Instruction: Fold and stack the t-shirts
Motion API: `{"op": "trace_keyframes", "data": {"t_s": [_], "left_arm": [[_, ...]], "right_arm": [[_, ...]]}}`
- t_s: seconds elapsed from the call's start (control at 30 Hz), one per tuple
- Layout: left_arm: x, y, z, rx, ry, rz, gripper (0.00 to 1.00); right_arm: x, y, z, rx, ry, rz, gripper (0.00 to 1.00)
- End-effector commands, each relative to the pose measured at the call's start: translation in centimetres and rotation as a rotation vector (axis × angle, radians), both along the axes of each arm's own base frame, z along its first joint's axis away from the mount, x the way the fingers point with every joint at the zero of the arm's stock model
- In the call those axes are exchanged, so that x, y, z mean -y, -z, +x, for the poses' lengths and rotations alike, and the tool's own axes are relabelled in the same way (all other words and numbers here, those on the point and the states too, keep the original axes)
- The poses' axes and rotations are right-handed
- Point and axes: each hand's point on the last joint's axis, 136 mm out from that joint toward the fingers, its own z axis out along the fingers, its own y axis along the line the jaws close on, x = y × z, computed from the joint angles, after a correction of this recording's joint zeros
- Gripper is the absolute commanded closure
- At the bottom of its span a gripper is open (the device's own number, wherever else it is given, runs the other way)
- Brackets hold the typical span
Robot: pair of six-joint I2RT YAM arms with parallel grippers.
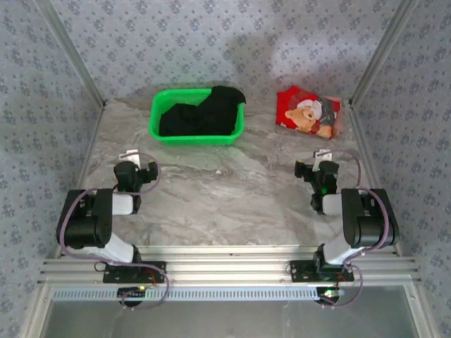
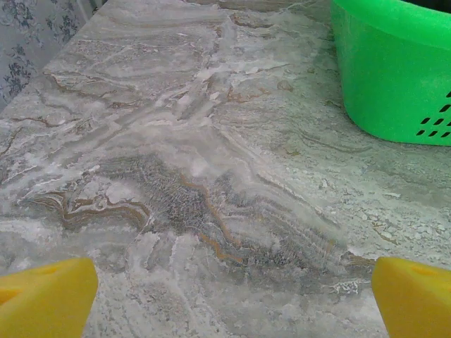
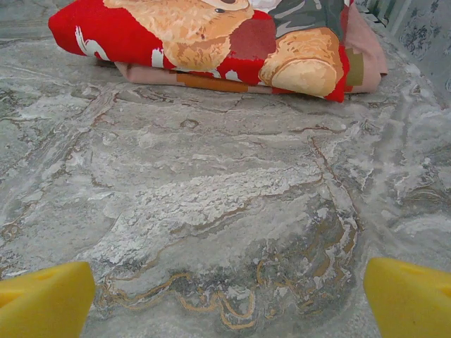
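A black t-shirt lies bunched in the green basket at the back of the table, one part draped over the basket's right rim. The red t-shirt with a teddy bear print lies folded at the back right, and its near edge faces my right wrist camera. My left gripper is open over bare table, short of the basket's front left corner. My right gripper is open too, a little short of the red shirt. Yellow fingertips stand far apart with only marble between them.
The green basket's wall rises at the right of the left wrist view. Metal frame posts and patterned walls close in the table's left, right and back. Both arm bases sit on the rail at the near edge.
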Motion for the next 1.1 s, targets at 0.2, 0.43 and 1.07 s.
{"op": "trace_keyframes", "data": {"t_s": [0.2,0.43,1.07], "left_arm": [[-0.1,-1.6,0.9,0.051,-0.005,0.007,0.00],[-0.1,-1.6,0.9,0.052,-0.003,0.006,0.00],[1.0,-14.6,-0.4,-0.280,-0.143,-0.255,0.00]], "right_arm": [[0.2,-1.0,0.6,0.023,-0.005,-0.014,0.00],[0.2,-1.0,0.6,0.022,-0.005,-0.014,0.00],[-6.2,-13.5,-2.5,-0.164,-0.004,0.274,0.00]]}}
